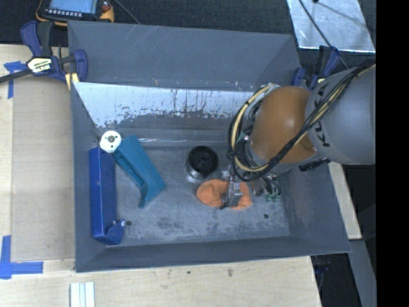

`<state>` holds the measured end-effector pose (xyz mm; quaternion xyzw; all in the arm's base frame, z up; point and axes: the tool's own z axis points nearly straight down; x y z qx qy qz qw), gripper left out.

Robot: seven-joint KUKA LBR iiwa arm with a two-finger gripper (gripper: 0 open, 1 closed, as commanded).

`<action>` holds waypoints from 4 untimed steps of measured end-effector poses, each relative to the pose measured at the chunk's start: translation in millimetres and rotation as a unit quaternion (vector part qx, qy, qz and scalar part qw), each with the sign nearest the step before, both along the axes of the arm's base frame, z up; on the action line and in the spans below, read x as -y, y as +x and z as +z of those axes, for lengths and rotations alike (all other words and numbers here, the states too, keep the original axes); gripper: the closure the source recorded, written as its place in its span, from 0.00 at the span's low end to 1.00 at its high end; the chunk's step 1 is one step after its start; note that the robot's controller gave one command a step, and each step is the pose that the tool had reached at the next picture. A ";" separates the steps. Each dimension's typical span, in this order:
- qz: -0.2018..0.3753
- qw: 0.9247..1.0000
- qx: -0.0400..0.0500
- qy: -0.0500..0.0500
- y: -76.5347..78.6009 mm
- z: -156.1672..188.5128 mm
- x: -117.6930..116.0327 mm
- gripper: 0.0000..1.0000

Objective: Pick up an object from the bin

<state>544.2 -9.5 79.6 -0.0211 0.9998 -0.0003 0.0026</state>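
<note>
- Bin [185,226] of grey metal seen from above, with sloping walls and a flat, scuffed floor speckled with pale marks; dark vertical streaks run down the far wall
- Robot arm [348,117] reaching in from the right, its wrist under a rounded orange cover [281,123] looped with black and yellow cables
- Gripper [229,196] down low over the near right part of the floor, directly on a soft orange lump [208,194]; whether the claw is open or closed cannot be told
- Orange lump lying flat, right of centre and towards the near wall, its long axis running left to right; one rounded end shows left of the gripper, the other just right of it
- Black round object [202,160] just beyond the lump, on its far side; whether the two touch cannot be told
- Teal angled piece [137,168] left of centre, its long arm running from far left to near right, with a short foot bent off at the near end
- White round cap [110,141] at the teal piece's far end
- Long blue bar [102,194] against the left wall, its long axis running near to far
- Dark floor beyond the bin, with a small device with a lit display [70,4] at the far left
</note>
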 end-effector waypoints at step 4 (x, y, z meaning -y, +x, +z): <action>0.001 1.000 0.000 0.000 0.0 0.0 -0.2 1.00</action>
